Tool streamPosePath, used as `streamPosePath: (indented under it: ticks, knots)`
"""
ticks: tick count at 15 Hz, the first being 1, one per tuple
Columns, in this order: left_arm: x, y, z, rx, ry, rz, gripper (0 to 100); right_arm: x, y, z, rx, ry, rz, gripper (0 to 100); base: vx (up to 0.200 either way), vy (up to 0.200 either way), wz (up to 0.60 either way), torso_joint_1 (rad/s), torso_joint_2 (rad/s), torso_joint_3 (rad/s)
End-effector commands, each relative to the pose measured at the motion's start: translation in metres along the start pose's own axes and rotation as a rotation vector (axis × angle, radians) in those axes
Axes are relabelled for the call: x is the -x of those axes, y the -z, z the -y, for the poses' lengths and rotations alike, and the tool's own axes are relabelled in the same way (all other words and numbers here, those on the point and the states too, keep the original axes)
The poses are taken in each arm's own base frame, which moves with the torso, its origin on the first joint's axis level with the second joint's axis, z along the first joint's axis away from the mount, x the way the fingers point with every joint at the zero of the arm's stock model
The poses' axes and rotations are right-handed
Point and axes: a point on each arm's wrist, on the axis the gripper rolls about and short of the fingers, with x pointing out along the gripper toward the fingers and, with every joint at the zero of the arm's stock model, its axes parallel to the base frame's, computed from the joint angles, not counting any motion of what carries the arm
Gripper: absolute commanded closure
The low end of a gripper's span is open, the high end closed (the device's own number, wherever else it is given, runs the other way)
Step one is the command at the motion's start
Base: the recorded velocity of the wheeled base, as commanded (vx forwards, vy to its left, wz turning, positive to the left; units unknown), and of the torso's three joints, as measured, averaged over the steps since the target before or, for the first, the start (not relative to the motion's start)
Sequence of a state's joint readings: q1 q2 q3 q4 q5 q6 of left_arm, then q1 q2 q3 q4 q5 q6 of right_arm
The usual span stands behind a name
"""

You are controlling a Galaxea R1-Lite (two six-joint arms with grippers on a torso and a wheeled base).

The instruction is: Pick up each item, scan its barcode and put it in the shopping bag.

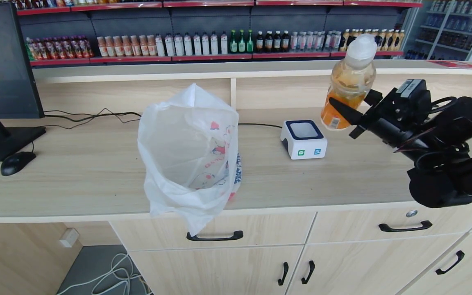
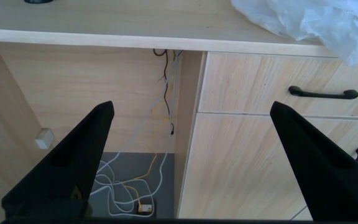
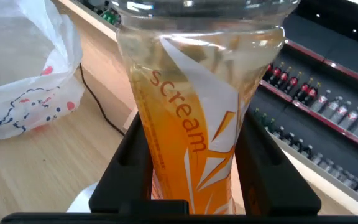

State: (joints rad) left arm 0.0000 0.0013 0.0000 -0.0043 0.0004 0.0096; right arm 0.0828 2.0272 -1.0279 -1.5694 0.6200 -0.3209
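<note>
Bottle (image 1: 348, 88) handling deserved your attention first. It was a clear plastic bottle with a narrow waist, holding orange drink, with a glossy orange-and-white label (image 3: 191, 137) and a pale cap (image 1: 361, 47). I judged it rather heavy for its size, because it looked well filled. It was also smooth, so it could slip or turn if you swung it fast. The thin walls would probably give a little under pressure, and the waist seemed the safest place to hold.

The right gripper (image 1: 341, 119) was clamped on the lower part of the bottle, one black jaw on each side. It held the bottle nearly upright in the air, above the counter (image 1: 96, 176) and just to the right of the scanner (image 1: 303, 139).

The scanner was a small white box with rounded corners and a dark glass window on top. The shopping bag (image 1: 191, 155) stood to the left of the scanner. It was thin, crinkled white plastic with its mouth open upward, soft and easy to collapse.

The left gripper (image 2: 191, 168) hung far to the left of the scanner, about level with the counter's edge. Its jaws were wide apart with nothing between them.
</note>
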Motion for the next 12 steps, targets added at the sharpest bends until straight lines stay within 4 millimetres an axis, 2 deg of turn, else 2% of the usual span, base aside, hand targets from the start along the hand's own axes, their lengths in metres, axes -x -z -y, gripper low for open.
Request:
streamPosePath:
  ticks: [1,5,6,9,12]
  knots:
    - [0.0,0.0,0.0,0.0,0.0,0.0,0,0.018,-0.026,-0.01,-0.081,0.165,-0.081,100,0.0,0.0,0.0,0.0,0.0,0.0]
    - [0.0,0.0,0.0,-0.001,0.0,0.0,0,0.039,-0.046,-0.022,-0.198,0.418,-0.18,100,0.0,0.0,0.0,0.0,0.0,0.0]
    - [0.0,0.0,0.0,0.0,0.0,0.0,0,0.045,-0.05,-0.024,-0.213,0.421,-0.192,100,0.0,0.0,0.0,0.0,0.0,0.0]
    - [0.0,0.0,0.0,0.0,-0.001,0.0,0,0.052,-0.054,-0.027,-0.221,0.42,-0.203,100,-0.2,0.0,0.0,0.004,0.0,0.005]
    - [0.0,0.0,0.0,0.002,-0.001,0.0,0,0.052,-0.06,-0.028,-0.231,0.42,-0.187,100,0.0,0.0,0.0,0.0,0.0,0.0]
